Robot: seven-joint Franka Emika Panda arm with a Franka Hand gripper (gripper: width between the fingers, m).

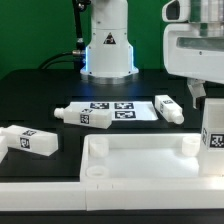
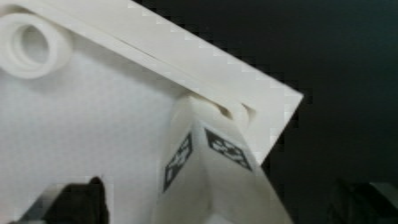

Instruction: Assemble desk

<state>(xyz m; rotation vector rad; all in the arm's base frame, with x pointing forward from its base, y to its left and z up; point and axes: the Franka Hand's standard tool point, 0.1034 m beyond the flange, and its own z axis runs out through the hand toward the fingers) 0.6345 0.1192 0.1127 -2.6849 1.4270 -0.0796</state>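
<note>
1. Gripper (image 2: 228,205) stands wide, fingers (image 2: 71,202) clear on both sides, gripping nothing.
2. Directly beneath, between them: the leg (image 1: 214,126), long axis upright, planted in the desk top (image 1: 135,160) corner at the exterior view's right.
3. It's white and blocky, with black-and-white tags on its faces.

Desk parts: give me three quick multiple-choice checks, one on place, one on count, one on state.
1. The upright leg stands: A at the exterior view's left; B on a corner of the desk top, exterior view's right; C by the robot base.
2. Legs lying off the desk top: A one; B three; C five.
3. The gripper is: A open; B shut on a leg; C out of view.
Answers: B, it rises from that corner; B, three loose legs lie on the table; A, its fingers spread clear of the leg.
</note>
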